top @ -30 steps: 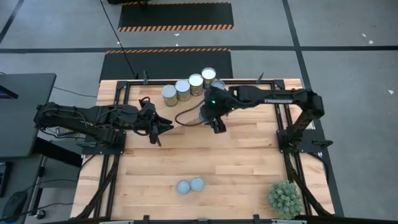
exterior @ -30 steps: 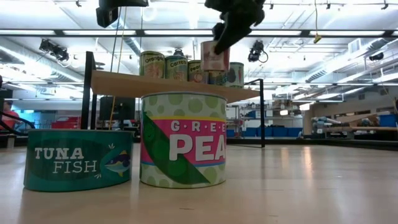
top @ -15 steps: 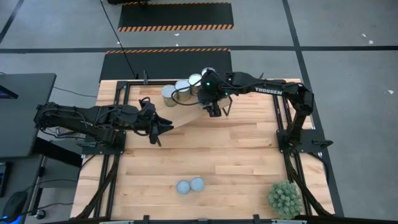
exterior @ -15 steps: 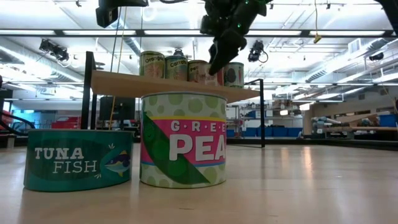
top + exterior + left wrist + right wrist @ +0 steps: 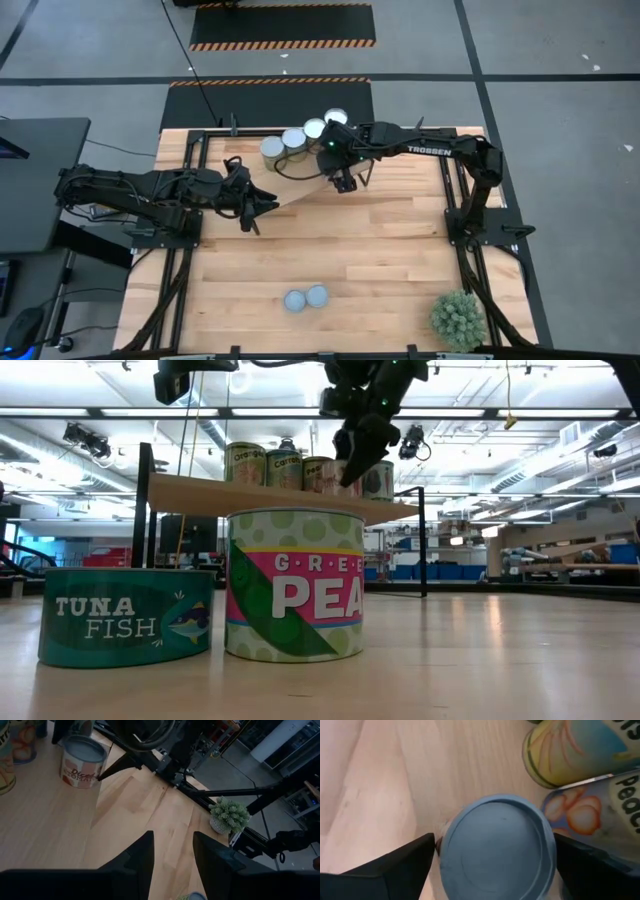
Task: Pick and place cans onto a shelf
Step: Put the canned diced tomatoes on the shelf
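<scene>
The right gripper (image 5: 342, 180) hangs over the light wooden shelf board (image 5: 300, 180), its jaws spread wide on either side of a small blue-grey-topped can (image 5: 496, 847) that stands on the board beside a peach-labelled can (image 5: 592, 810). More silver-topped cans (image 5: 293, 142) stand in a row on the shelf. The left gripper (image 5: 262, 208) waits beside the shelf, jaws slightly apart and holding nothing. Two blue-grey-topped cans (image 5: 306, 298) sit touching near the front of the wooden table (image 5: 380, 260), a tuna tin (image 5: 125, 628) and a green pea can (image 5: 295, 585).

floor (image 5: 560, 60) — grey concrete lying around the desk | hazard mats (image 5: 283, 25) — striped edges showing | ceiling lights (image 5: 560, 412) — long strips glowing overhead
</scene>
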You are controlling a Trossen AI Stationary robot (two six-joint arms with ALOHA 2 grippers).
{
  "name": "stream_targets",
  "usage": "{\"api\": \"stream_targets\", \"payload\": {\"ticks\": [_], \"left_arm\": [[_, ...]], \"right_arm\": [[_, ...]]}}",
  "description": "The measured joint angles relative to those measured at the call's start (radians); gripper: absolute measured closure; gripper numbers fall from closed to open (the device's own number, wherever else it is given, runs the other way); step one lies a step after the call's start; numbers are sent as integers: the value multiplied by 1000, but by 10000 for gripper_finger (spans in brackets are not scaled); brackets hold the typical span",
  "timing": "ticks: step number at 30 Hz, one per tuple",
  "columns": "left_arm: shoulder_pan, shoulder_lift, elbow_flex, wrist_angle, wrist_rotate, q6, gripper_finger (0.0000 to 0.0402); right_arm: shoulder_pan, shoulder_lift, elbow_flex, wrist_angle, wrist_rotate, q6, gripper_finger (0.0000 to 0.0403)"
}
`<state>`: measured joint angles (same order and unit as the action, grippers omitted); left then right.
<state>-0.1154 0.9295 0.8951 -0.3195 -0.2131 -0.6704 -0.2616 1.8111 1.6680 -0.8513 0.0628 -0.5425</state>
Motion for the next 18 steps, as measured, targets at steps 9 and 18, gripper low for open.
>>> {"api": "stream_targets", "payload": {"ticks": [9, 18], "left_arm": [[0, 0, 0, 0, 24, -25, 260], [0, 0, 0, 3, 57, -33, 260]], "right_arm": [[37, -5, 40, -6, 121, -71, 12], [60, -6, 75, -43, 210, -116, 17]]}}
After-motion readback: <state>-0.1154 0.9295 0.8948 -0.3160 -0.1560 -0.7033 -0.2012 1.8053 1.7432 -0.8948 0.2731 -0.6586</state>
